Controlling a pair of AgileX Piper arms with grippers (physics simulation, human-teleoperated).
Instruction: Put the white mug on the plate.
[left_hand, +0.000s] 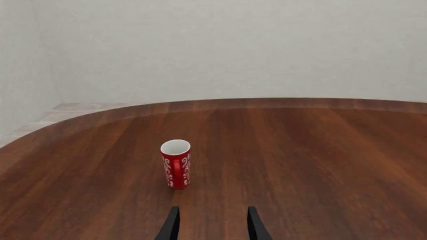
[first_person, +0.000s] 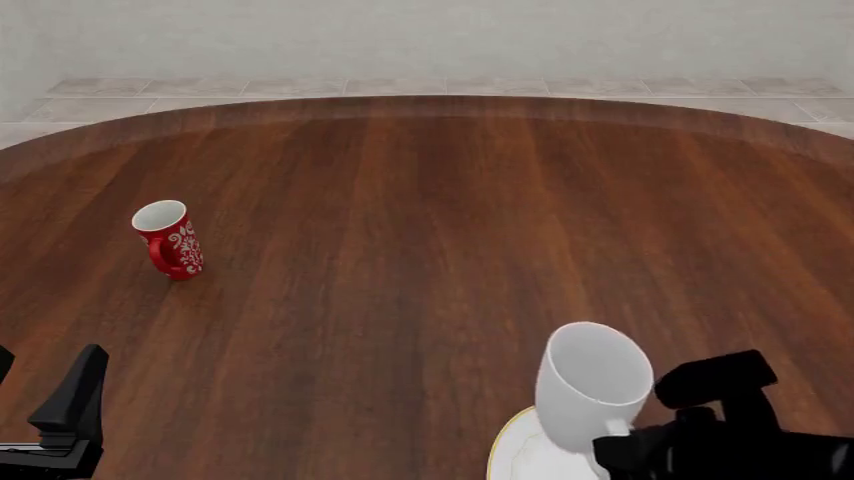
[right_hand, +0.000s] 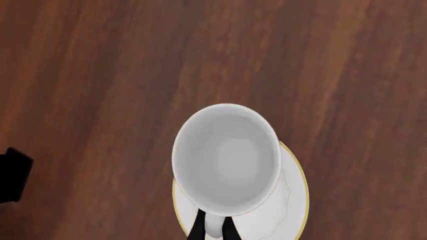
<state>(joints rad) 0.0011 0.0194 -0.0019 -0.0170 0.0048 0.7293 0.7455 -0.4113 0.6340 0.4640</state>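
Looks like we're at the placing step: the right gripper (right_hand: 213, 231) has the white mug (first_person: 591, 386) pinched by its handle, upright over the plate (first_person: 523, 452) at the near edge of the desk (first_person: 427, 230). Can't tell if it's touching down yet, so next it probably needs a gentle lower, then let go. Left gripper (left_hand: 212, 222) sits parted and empty, pointing toward the red mug (left_hand: 177, 163).

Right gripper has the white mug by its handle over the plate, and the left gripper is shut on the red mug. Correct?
Not quite. The left gripper is open and holds nothing; the left wrist view shows the red mug standing apart on the table, ahead of its fingers. The rest holds: the right gripper grips the white mug by its handle over the plate.
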